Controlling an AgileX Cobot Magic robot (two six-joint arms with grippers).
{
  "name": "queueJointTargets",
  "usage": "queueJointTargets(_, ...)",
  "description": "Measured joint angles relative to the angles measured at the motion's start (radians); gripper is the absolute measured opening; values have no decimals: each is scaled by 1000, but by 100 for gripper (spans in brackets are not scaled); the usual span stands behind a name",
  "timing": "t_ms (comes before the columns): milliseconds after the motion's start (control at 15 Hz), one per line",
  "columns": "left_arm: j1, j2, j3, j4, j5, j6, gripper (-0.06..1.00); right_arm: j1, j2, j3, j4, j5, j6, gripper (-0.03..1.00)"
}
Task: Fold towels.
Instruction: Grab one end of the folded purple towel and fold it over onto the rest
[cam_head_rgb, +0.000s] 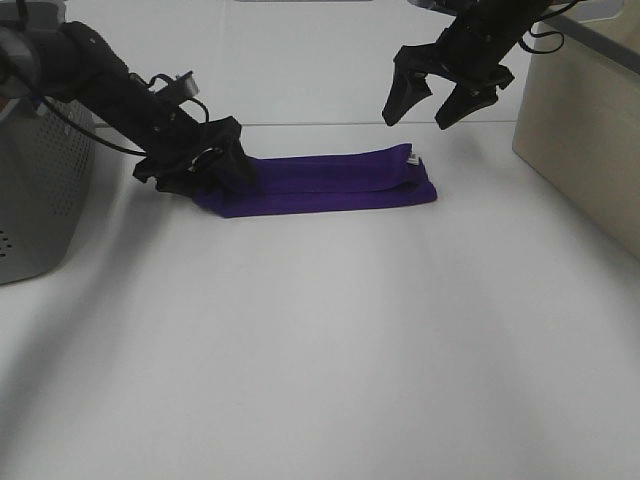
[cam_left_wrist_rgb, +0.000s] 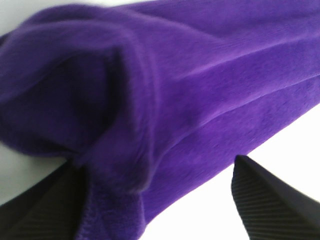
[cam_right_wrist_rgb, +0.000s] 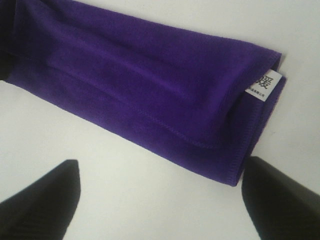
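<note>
The purple towel (cam_head_rgb: 330, 185) lies on the white table, folded into a long narrow strip running left to right. Its small white tag (cam_head_rgb: 412, 157) sits at the right end, and also shows in the right wrist view (cam_right_wrist_rgb: 265, 86). My left gripper (cam_head_rgb: 215, 165) is low at the towel's left end. In the left wrist view its jaws (cam_left_wrist_rgb: 157, 165) stand wide apart with the bunched towel end (cam_left_wrist_rgb: 165, 90) between them. My right gripper (cam_head_rgb: 432, 100) hangs open and empty above the towel's right end, well clear of the cloth (cam_right_wrist_rgb: 150, 85).
A grey perforated basket (cam_head_rgb: 40, 190) stands at the left edge of the table. A beige box (cam_head_rgb: 585, 140) stands at the right. The table's white surface (cam_head_rgb: 320, 350) stretches in front of the towel.
</note>
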Motion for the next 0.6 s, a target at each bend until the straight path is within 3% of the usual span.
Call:
queueJointTargets(67,-12,4,0,0,-20,0,67,0,0,0,0,10,0,86)
queueJointTargets(133,-20,7,0,2,-35,0,54,0,0,0,0,15,0,85)
queueJointTargets(267,-19,21,-16,38,-30,0,16,0,0,0,0,22,1,85)
queueJointTargets(333,-19,29,-48,77,0,0,5,0,0,0,0,22,1,85)
queueJointTargets(467,-22,41,-118,169,75,-5,3,0,-2,0,0,22,1,85)
queueJointTargets(600,-21,60,-312,372,245,-68,3,0,-18,0,4,23,5,85)
